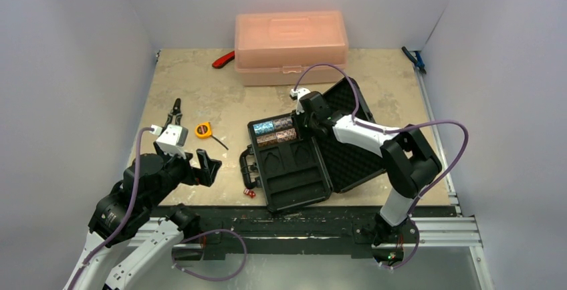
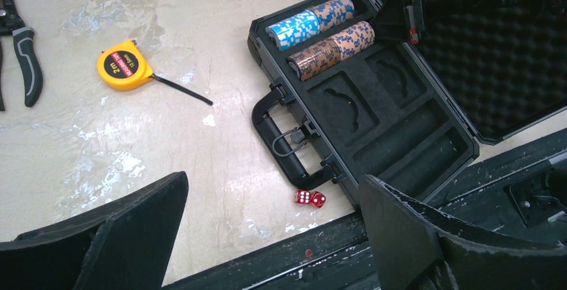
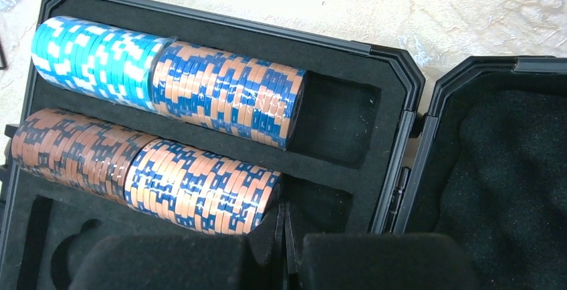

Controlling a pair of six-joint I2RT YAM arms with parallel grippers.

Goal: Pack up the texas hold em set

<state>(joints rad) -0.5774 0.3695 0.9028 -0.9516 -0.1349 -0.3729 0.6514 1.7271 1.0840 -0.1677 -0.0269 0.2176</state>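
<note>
The bench (image 1: 200, 83) carries everything. The largest item on it, the pink plastic box (image 1: 291, 46) at the back, is no part of our job. In front of it the black briefcase (image 2: 401, 143) lies open. Its lid is laid flat to the right, and its handle (image 2: 274, 133) faces the left arm.

We judge the shell stiff and the foam soft. The case should also be fairly heavy with chips aboard. We would swing it shut by the lid's free edge and lift it only by the handle.

The left end effector (image 1: 207, 168) hangs near the bench's front edge with its fingers wide apart and nothing between them. The right end effector (image 3: 285, 236) has its fingers pressed together on nothing, right beside the nearer chip row.

Four chip stacks lie on their sides in the two far slots. A light-blue stack (image 3: 93, 59) and a blue-and-orange stack (image 3: 227, 93) share one slot. A brown stack (image 3: 73, 153) and another blue-and-orange stack (image 3: 200, 190) share the other. Discs shrink-wrapped in clear film like these would probably hold together as one roll per stack.

The two red dice (image 2: 309, 198) sit on the bench, touching each other, just beside the handle. They are the smallest pieces and are not yet packed. They look hard, light, slick and ready to roll, so we would pinch one at a time across flat faces.
</note>
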